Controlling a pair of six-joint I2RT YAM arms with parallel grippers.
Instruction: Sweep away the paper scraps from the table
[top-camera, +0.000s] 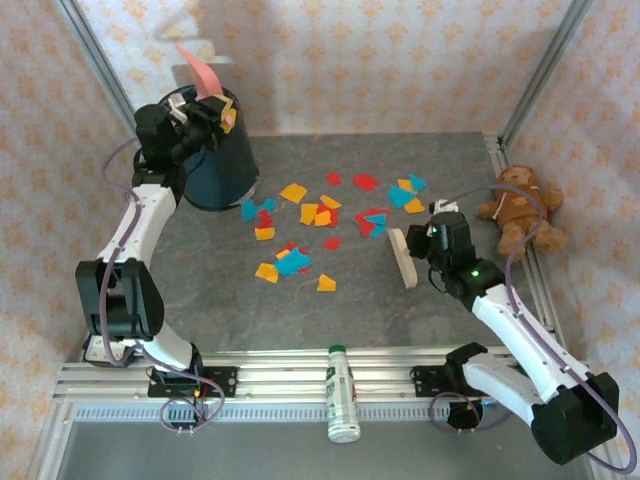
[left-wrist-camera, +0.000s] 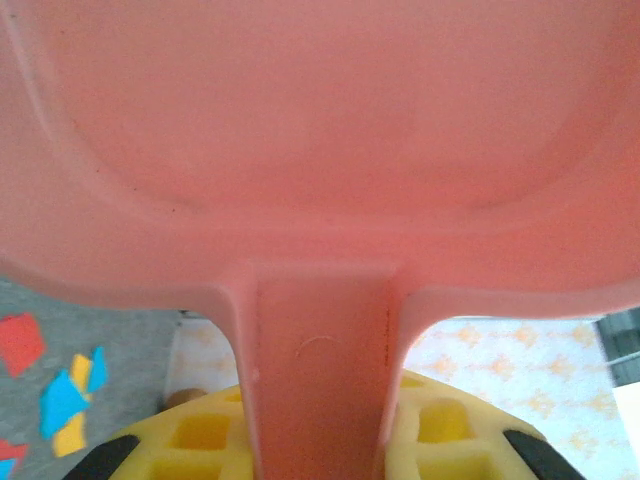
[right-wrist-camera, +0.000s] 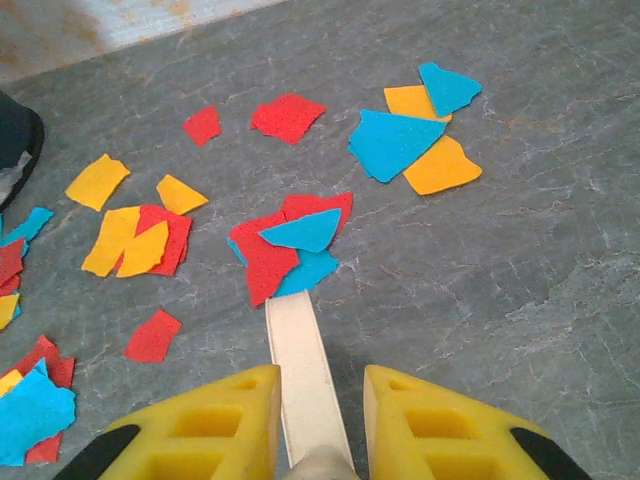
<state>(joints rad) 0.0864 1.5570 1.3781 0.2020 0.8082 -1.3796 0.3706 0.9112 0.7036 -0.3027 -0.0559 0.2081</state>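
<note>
Paper scraps in red, orange, yellow and teal-blue lie scattered over the middle of the dark grey table. My right gripper is above the table at their right side, shut on a cream brush. Seen from the right wrist, the brush handle runs between the yellow fingers, and its tip overlaps a red and blue cluster of scraps. My left gripper is raised at the back left, shut on the handle of the pink dustpan, which it holds over the bin. Close up, the dustpan hides most of what lies beyond it.
A dark blue round bin stands at the back left under the dustpan. A brown teddy bear sits at the right edge. A white bottle with a green cap lies across the front aluminium rail. Patterned walls close in the back and sides.
</note>
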